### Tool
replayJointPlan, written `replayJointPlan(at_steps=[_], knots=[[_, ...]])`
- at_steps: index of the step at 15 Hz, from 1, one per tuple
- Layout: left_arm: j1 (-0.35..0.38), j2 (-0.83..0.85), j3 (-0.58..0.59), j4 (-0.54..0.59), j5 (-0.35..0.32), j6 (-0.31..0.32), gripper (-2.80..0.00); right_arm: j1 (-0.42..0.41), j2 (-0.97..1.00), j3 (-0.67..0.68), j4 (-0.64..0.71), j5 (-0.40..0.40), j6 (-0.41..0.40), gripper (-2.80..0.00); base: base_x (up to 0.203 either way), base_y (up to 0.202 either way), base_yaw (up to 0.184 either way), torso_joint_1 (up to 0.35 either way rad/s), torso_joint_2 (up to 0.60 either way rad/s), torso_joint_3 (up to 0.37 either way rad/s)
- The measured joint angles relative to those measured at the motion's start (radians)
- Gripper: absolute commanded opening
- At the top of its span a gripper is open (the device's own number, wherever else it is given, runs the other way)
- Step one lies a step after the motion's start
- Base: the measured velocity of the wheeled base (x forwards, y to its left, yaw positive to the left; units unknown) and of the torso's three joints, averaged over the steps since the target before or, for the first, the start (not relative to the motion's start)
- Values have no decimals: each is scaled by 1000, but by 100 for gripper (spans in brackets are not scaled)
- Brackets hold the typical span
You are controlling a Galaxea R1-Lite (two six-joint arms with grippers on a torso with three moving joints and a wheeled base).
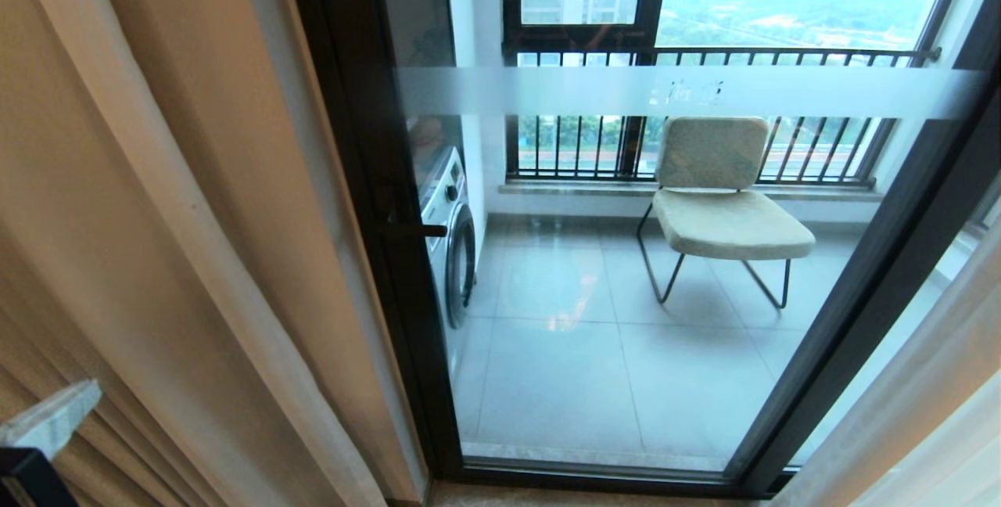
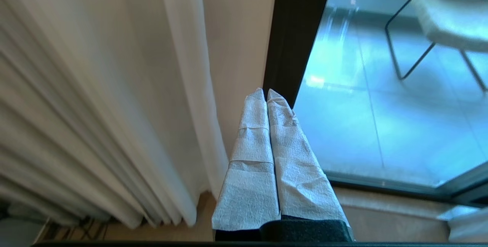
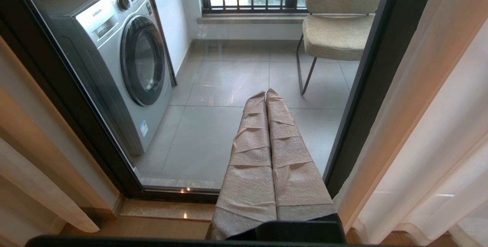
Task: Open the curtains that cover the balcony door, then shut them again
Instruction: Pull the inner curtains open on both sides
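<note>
Two curtains [image 1: 180,202] hang bunched at either side of the balcony door [image 1: 626,272], its glass uncovered. Left gripper [image 2: 266,93] clenched empty beside the left curtain; right gripper [image 3: 265,95] clenched empty, facing the glass. One chair [image 1: 723,202], one washing machine [image 3: 126,52] behind.

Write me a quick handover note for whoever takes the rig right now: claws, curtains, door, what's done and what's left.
Left claw: shut, holding nothing, beside the gathered left curtain near the door frame; its tip shows low at the left edge of the head view.
Right claw: shut, empty, pointing at the glass.
Curtains: drawn apart, cream drape bunched on the left, the right curtain on the right.
Balcony door: uncovered and shut; washing machine and chair visible through it.
Done: curtains appear open.
Left: pull both sides back across the glass, likely starting with the left one.
</note>
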Motion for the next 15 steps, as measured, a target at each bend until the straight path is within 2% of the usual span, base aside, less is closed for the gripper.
replayJointPlan(at_steps=[2,4,8,12,15], knots=[[11,-84,118,-11,0,2,-280,0,0,0,0,0,0,-280,0,0,0,0,0,0],[13,-166,173,21,0,16,-280,0,0,0,0,0,0,-280,0,0,0,0,0,0],[14,-309,192,138,-3,26,-280,0,0,0,0,0,0,-280,0,0,0,0,0,0],[18,-524,189,290,-45,27,-280,0,0,0,0,0,0,-280,0,0,0,0,0,0],[18,-642,187,302,-48,26,-280,0,0,0,0,0,0,-280,0,0,0,0,0,0]])
